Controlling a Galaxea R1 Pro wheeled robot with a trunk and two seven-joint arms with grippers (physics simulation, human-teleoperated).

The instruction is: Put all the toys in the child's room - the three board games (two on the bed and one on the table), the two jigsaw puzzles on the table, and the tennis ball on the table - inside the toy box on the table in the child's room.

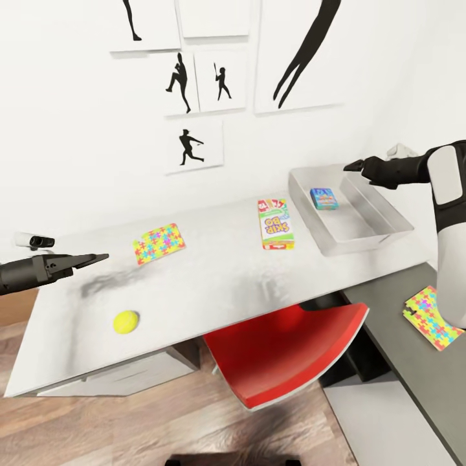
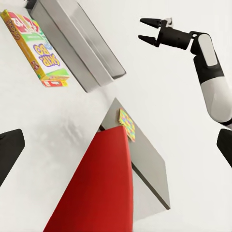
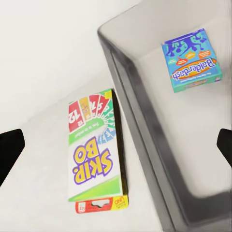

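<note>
2 grippers, left (image 1: 100, 258) and right (image 1: 349, 166), hover unclenched, empty, over table (image 1: 213, 285) edges.

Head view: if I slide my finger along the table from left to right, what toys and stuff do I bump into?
Tennis ball → jigsaw puzzle → Skip-Bo board game → toy box with the blue board game inside it.

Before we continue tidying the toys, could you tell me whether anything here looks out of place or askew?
One jigsaw puzzle lies off the table, on the lower dark grey surface to the robot's right. The other puzzle, the tennis ball and the Skip-Bo game lie flat on the table.
</note>
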